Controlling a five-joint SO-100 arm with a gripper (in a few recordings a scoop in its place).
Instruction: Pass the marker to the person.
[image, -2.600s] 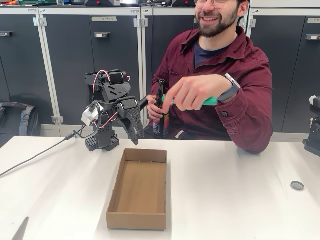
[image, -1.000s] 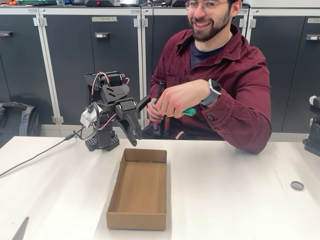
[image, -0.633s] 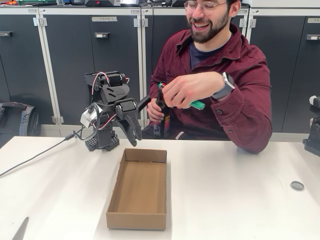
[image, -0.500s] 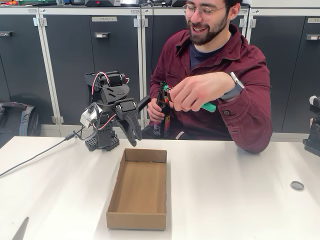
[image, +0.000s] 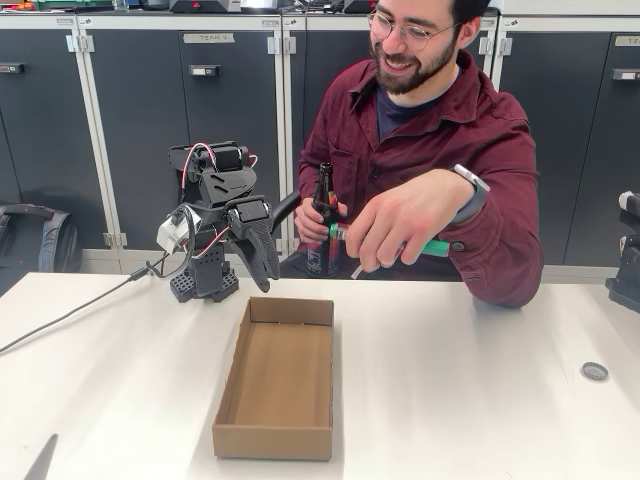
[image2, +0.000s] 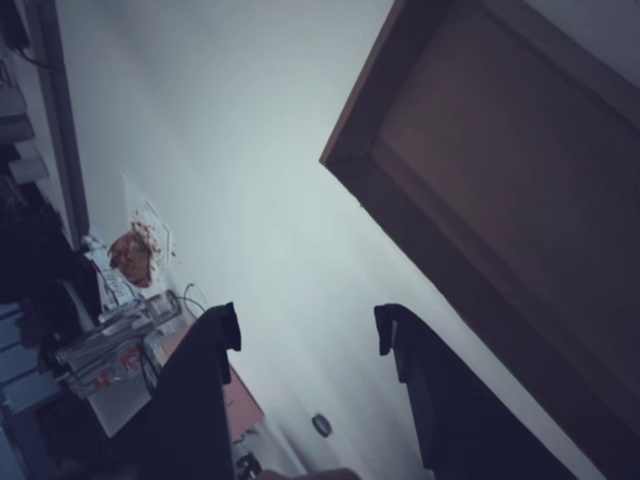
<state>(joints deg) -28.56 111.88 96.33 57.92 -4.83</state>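
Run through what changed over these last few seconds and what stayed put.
The person's hand holding the marker swung from chest height up beside the bottle, then dropped lower toward the table. The marker was in that hand throughout. The person's head tilted forward. The pincer stayed open and empty above the cardboard box, and the other hand kept holding the bottle.

Legible text: none confirmed.
- Cabinet door label strip (image: 208, 38), fixed view: pale plate with faint dark lettering, too small to read.
- Second label strip (image: 628, 41) on the far-right cabinet door: characters not resolvable.
- Bottle (image: 323, 225) held by the person: colourful label, no words or brand readable.
- Wrist view: no lettering, numbers or signs discernible.
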